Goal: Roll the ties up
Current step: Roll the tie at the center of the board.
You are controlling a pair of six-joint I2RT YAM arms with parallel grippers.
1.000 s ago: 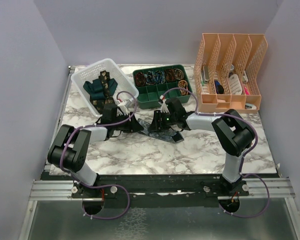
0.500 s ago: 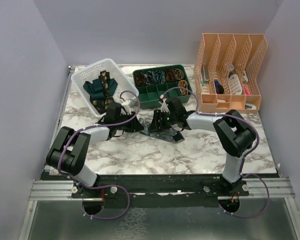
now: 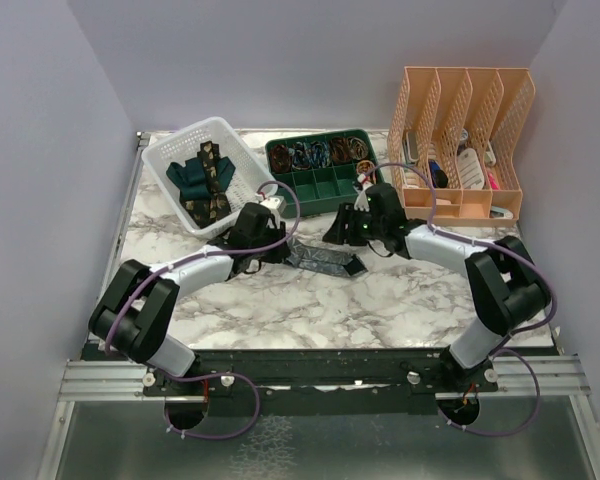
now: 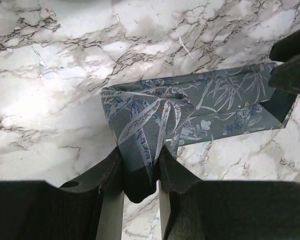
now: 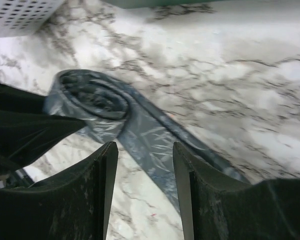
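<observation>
Left wrist view: the left hand (image 4: 140,170) pinches the rolled end of the blue-grey tie (image 4: 210,107), apparently to stop it uncoiling on the worktop (image 4: 50,75); the right hand (image 5: 144,155) hovers half-open and empty over its tail.

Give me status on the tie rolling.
Done: several rolled ties are in the green divided box; the teal tie and black-gold tie sit in the white basket, rolled or not I cannot tell. In hand: left fingers pinch the started roll of the blue-grey tie; right fingers open above its tail. Left: rolling up the flat tail.
</observation>
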